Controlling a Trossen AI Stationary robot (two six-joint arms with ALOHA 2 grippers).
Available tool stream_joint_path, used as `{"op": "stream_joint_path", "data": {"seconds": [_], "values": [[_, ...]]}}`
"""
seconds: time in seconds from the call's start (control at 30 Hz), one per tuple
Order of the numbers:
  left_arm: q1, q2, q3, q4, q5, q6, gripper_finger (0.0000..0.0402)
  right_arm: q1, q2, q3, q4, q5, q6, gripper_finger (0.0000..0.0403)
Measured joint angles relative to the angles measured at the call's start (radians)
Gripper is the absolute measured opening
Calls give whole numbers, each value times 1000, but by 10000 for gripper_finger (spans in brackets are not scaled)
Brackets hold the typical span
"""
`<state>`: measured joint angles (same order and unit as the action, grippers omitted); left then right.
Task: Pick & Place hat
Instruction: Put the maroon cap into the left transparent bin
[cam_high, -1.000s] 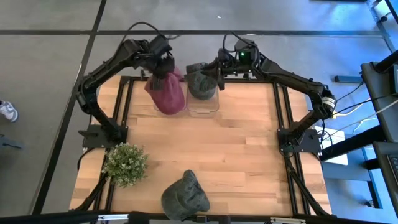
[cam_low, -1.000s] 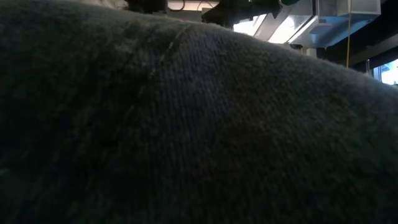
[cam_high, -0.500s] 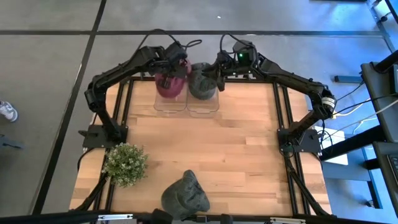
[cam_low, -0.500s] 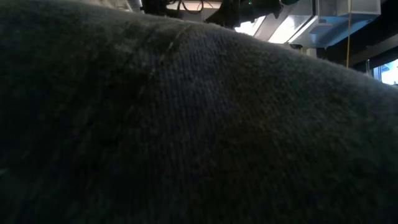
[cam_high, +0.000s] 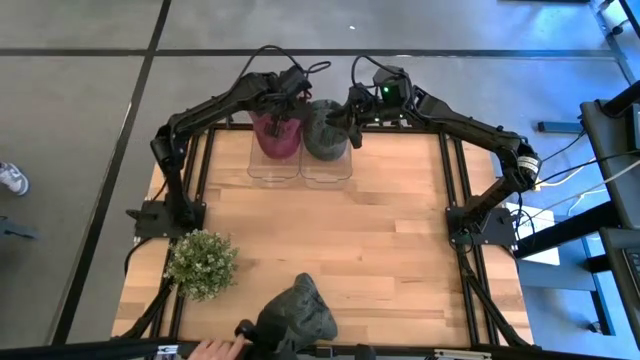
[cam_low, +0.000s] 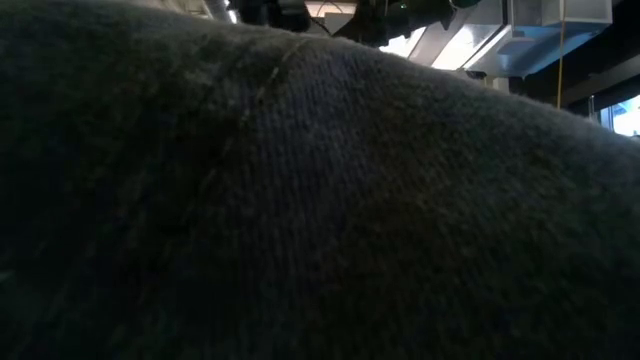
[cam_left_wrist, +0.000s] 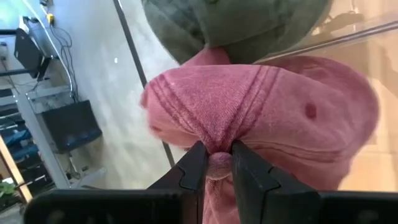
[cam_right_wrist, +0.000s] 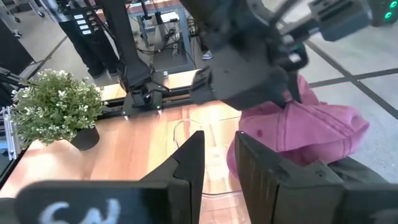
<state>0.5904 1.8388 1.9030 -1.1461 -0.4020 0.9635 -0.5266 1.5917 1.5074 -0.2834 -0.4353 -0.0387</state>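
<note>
My left gripper (cam_high: 280, 110) is at the table's far edge, shut on a pink hat (cam_high: 278, 135) that sits over the left of two clear containers (cam_high: 274, 168). A green hat (cam_high: 324, 130) rests on top of the right clear container (cam_high: 328, 168) and touches the pink one. My right gripper (cam_high: 347, 118) stands just right of the green hat. In its wrist view the right gripper (cam_right_wrist: 217, 146) is open with nothing between its fingers, and the pink hat (cam_right_wrist: 311, 130) lies beyond. A third, grey-green hat (cam_high: 298, 315) lies at the near edge. My left gripper (cam_left_wrist: 216, 149) pinches a gathered fold at the pink hat's crown (cam_left_wrist: 217, 163) between its two fingers, where the seams run together. The fingers come from above, slanting toward the far edge. The hat bulges out around the pinch, with its lower part down at the clear container's rim (cam_left_wrist: 348, 37).
A potted plant (cam_high: 202, 262) stands near the table's left near corner. A person's hand (cam_high: 215, 348) is at the near edge beside the grey-green hat. Dark cloth (cam_low: 320, 200) right at the lens fills the low view. Bare wood (cam_high: 380, 240) lies mid-table.
My left gripper has carried the pink hat toward the far edge and to the right. The hat hung in front of the left container and now sits over it, against the green hat. A person's hand has come in at the near edge.
</note>
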Motion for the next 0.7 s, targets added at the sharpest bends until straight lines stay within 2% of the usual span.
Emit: {"op": "stream_joint_path", "data": {"seconds": [0.23,0.33,0.5,0.7], "values": [[28,43,0,30,28,-24,47,0,0,0,0,-1,0,90],[39,61,0,59,-4,-34,48,0,0,0,0,-1,0,90],[56,80,0,19,-71,-61,76,0,0,0,-2,-1,0,90],[61,87,0,7,-99,-86,62,0,1,0,-38,-1,-1,90]]}}
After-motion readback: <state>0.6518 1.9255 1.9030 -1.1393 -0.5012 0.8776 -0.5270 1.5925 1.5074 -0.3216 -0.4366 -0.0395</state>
